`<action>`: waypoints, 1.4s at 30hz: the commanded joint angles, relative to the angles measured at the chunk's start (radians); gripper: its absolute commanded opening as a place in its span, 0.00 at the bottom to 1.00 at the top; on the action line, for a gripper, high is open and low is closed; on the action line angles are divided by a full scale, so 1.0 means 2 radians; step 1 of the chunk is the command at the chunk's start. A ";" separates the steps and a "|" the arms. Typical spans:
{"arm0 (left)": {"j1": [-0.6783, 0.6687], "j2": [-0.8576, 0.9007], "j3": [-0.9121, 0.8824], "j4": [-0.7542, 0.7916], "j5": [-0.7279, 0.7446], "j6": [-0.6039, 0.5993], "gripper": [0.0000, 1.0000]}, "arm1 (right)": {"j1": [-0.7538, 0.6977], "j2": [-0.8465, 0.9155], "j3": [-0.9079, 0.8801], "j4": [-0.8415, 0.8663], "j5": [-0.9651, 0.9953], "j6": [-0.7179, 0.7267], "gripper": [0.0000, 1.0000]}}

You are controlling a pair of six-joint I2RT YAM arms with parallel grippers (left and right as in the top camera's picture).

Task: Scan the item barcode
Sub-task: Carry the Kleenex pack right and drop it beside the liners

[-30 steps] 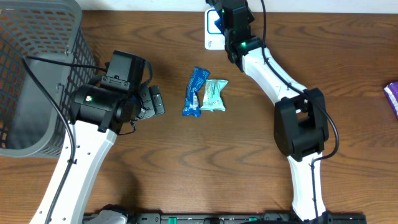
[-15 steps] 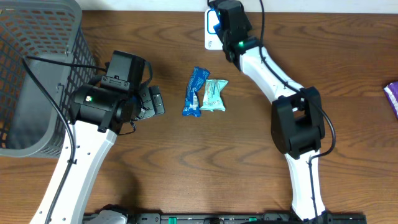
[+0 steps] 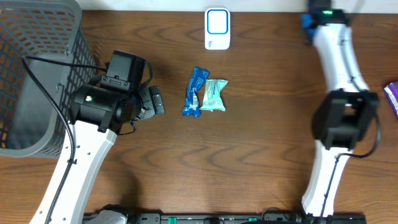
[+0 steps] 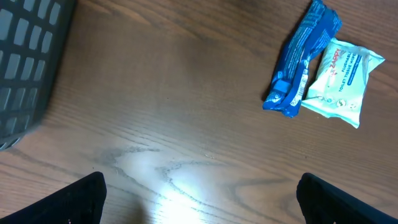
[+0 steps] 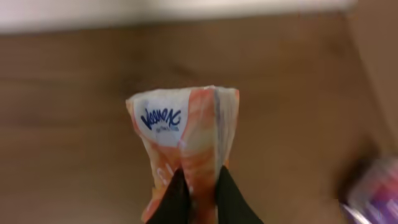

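Observation:
My right gripper (image 5: 198, 177) is shut on an orange and white tissue pack (image 5: 183, 124), pinching its lower end above the wooden table. From overhead the right arm (image 3: 329, 37) reaches to the back right edge, and the pack is hidden there. The white scanner (image 3: 217, 28) with a blue-rimmed window lies at the back centre, uncovered. My left gripper (image 4: 202, 193) hangs open over bare wood with nothing between its fingers; overhead it shows as left gripper (image 3: 155, 101), left of the packets.
A blue packet (image 3: 194, 91) and a teal wipes pack (image 3: 213, 95) lie side by side mid-table, the blue packet (image 4: 300, 59) also in the left wrist view. A grey mesh basket (image 3: 37, 56) fills the left side. A purple item (image 3: 392, 96) sits at the right edge.
The right arm has swung away from over the scanner to the back right corner, carrying the pack. The scanner is now uncovered. The left arm has not moved.

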 commanded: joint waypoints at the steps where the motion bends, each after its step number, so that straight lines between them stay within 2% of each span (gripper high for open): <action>1: 0.002 0.003 -0.001 -0.001 -0.006 -0.005 0.98 | -0.049 -0.011 -0.002 -0.023 0.021 0.018 0.01; 9: 0.002 0.003 -0.001 -0.001 -0.006 -0.005 0.98 | -0.150 -0.010 -0.044 -0.019 -0.057 0.018 0.01; 10: 0.002 0.003 -0.001 -0.001 -0.006 -0.005 0.98 | -0.165 -0.010 -0.055 -0.010 -0.064 0.019 0.14; 11: 0.002 0.003 -0.001 -0.001 -0.006 -0.005 0.98 | -0.171 -0.010 -0.060 -0.005 -0.066 0.023 0.66; 12: 0.002 0.003 -0.001 -0.001 -0.006 -0.005 0.98 | -0.179 -0.010 -0.067 0.001 -0.072 0.026 0.99; 22: 0.002 0.003 -0.001 -0.001 -0.006 -0.005 0.98 | -0.197 -0.010 -0.113 0.017 -0.157 0.035 0.99; 28: 0.002 0.003 -0.001 -0.001 -0.006 -0.005 0.98 | -0.178 -0.010 -0.123 0.026 -0.300 0.032 0.99; 32: 0.002 0.003 -0.001 -0.001 -0.006 -0.005 0.98 | -0.144 -0.012 -0.123 0.052 -0.439 0.033 0.99; 37: 0.002 0.003 -0.001 -0.001 -0.006 -0.005 0.98 | -0.092 -0.012 -0.123 0.048 -0.561 0.033 0.99; 42: 0.002 0.003 -0.001 -0.001 -0.006 -0.005 0.98 | -0.013 -0.011 -0.124 -0.032 -0.541 0.018 0.99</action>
